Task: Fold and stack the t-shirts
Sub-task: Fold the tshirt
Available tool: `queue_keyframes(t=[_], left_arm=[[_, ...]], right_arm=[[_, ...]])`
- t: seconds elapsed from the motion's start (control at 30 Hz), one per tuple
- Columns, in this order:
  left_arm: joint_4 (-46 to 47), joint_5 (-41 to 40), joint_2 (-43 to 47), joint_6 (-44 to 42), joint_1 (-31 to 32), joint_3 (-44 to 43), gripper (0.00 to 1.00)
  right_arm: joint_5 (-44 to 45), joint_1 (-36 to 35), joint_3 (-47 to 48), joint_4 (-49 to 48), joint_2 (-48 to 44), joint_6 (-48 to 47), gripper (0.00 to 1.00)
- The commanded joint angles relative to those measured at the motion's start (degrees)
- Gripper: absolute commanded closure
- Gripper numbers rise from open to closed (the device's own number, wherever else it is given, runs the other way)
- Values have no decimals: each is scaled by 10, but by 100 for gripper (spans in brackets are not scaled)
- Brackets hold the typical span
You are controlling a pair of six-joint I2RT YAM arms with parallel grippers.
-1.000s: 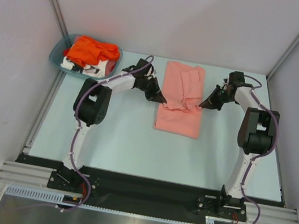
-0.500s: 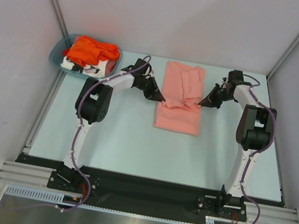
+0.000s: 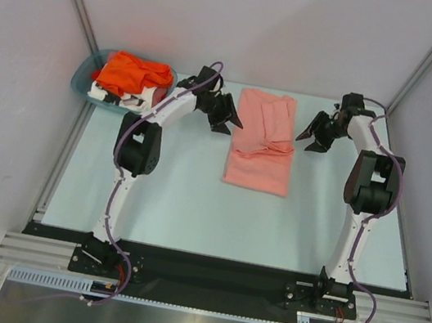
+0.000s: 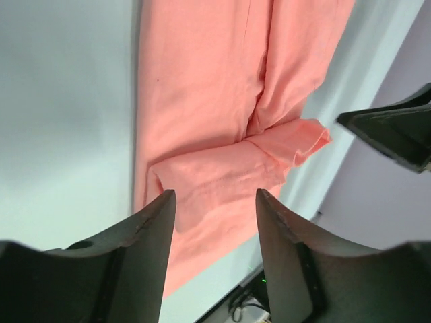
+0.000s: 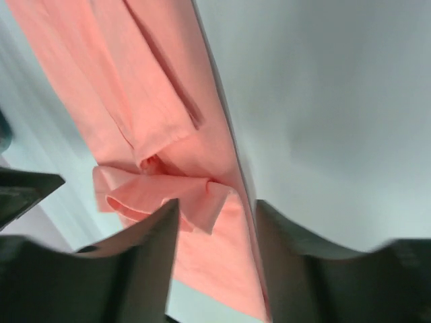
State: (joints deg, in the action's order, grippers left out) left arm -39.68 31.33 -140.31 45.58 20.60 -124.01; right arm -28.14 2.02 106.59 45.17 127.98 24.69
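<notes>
Your left gripper [image 4: 214, 202] hangs over the salmon-pink t-shirt [image 4: 202, 94] with its two dark fingers [image 4: 145, 249] spread apart and nothing pinched between them, so you see cloth through the gap. The shirt lies on the pale table [image 4: 60, 101] as a long band, with a short sleeve [image 4: 269, 158] folded across it, its hem end reaching just past the shirt's edge. At the right of your view, a dark pointed part of the right gripper [image 4: 397, 131] pokes in near that sleeve end, apart from it

Pink t-shirt [image 3: 263, 140], basket [image 3: 81, 88] on table [image 3: 175, 204]
</notes>
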Motion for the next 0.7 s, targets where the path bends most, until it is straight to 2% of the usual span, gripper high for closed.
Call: queue_keyframes(t=[0.0,0.03,0.07,0.13,0.23,0.33,0.4,0.43,0.53,0.67], left_arm=[[-86,-75,80,-75,-7,-17,41],[-85,-90,98,-80,-6,22,38],[-74,-94,119,-87,-6,45,28],[-67,-107,169,-97,-5,103,27],[-78,-119,222,-127,1,160,29],[-74,-121,261,-148,8,211,31],[-63,-123,297,-151,19,265,32],[-57,-123,309,-149,26,304,32],[-30,-124,356,-132,48,381,33],[14,-130,412,-113,81,462,32]], right_arm=[[71,-1,77,56,-10,-60,41],[80,-1,85,62,-21,-64,40],[91,-1,88,67,-30,-65,39],[84,-5,65,63,-53,-60,39],[70,-18,-22,29,-116,-47,41],[70,-72,-112,-5,-170,-39,43],[103,-103,-152,-22,-189,-39,42],[142,-139,-160,-28,-193,-38,41],[234,-190,-179,-51,-197,-19,36],[329,-255,-172,-58,-172,-10,35]])
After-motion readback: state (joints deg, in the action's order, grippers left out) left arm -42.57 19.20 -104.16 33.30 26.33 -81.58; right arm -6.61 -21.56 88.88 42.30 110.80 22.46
